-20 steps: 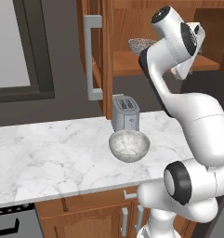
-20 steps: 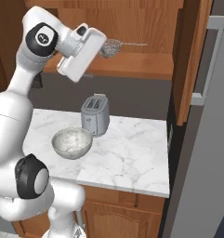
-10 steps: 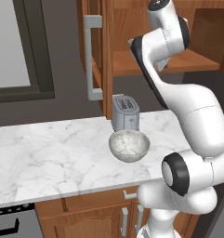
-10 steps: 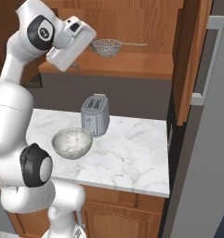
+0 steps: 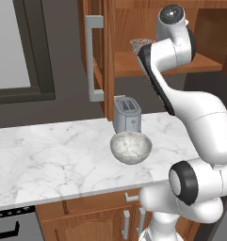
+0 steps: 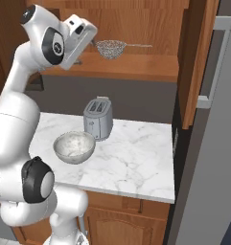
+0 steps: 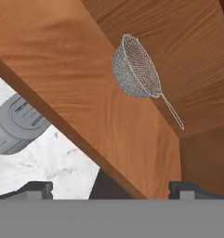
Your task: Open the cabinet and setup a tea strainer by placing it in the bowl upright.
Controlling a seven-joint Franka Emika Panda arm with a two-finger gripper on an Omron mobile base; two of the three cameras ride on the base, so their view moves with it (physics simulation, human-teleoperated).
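Right base view: the cabinet [image 6: 203, 62] stands open, and the strainer [image 6: 111, 48] sits upright on its shelf [image 6: 136, 67]. Just left of it, the hand [image 6: 94, 42] is spread open, holding nothing. Below, bowl [image 6: 74, 147] and toaster [image 6: 98, 118] share the worktop [image 6: 136, 158].

From the left base view my arm covers part of the tea strainer [image 5: 140, 43]; I see much of the mesh at its left edge. In the hand view the toaster [image 7: 13, 124] is cut by the left edge and partly hidden behind the cabinet [image 7: 71, 79] shelf. The gripper [image 7: 111, 189] fingertips show at the bottom corners, far apart, so the jaws are wide open.
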